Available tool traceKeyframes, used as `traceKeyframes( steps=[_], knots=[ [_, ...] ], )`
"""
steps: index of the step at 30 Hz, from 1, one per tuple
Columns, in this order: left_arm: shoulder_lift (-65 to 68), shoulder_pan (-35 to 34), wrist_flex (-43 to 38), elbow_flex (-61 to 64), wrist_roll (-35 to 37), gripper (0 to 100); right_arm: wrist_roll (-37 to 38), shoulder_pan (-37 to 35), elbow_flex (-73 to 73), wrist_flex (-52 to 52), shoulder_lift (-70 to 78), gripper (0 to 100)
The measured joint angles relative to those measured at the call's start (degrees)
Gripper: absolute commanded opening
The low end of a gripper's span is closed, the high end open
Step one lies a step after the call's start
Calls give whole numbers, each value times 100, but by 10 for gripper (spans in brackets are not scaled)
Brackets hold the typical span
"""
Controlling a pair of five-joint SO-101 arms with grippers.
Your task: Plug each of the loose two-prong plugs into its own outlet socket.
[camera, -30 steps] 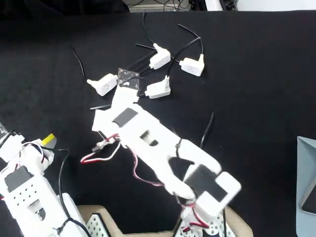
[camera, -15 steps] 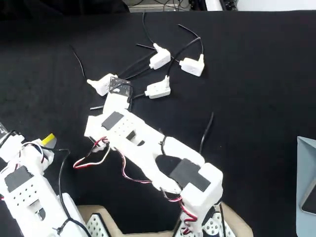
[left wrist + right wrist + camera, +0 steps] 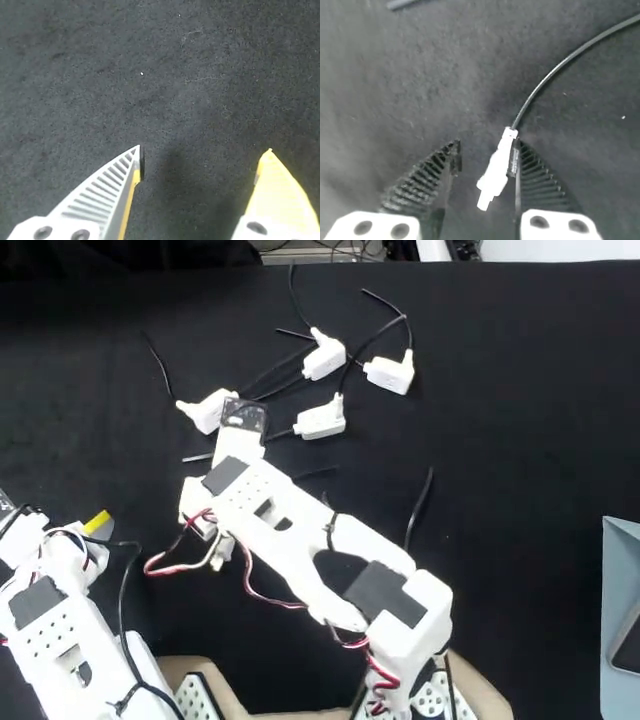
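My right end effector (image 3: 485, 147) was spread around a plug (image 3: 497, 165) — its length ran along my fingers, hugging one; my left end effector (image 3: 202, 152), spread too, sat well apart, near left.

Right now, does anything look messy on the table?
Yes. The white plugs lie scattered at odd angles, their black cords crossing. One plug lies tilted between the open fingers of the right gripper.

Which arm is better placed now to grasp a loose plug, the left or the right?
Right. The right gripper is open around a white plug, which lies close to one finger. The left gripper, also open, is over bare black cloth, far from the other plugs.
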Motion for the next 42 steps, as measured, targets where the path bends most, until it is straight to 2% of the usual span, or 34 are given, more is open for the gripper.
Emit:
traceKeyframes(
  steps=[15, 23, 29, 34, 42],
  knots=[
    [0, 0, 0, 0, 0, 354, 0, 0, 501, -369, 9, 163],
    [0, 0, 0, 0, 0, 354, 0, -44, 378, -360, 492, 162],
    [0, 0, 0, 0, 0, 354, 26, -70, -193, 466, 756, 152],
    [0, 0, 0, 0, 0, 354, 141, -105, -571, 1213, 774, 8],
    [0, 0, 0, 0, 0, 354, 571, -105, -659, 1345, 774, 12]
  ],
)
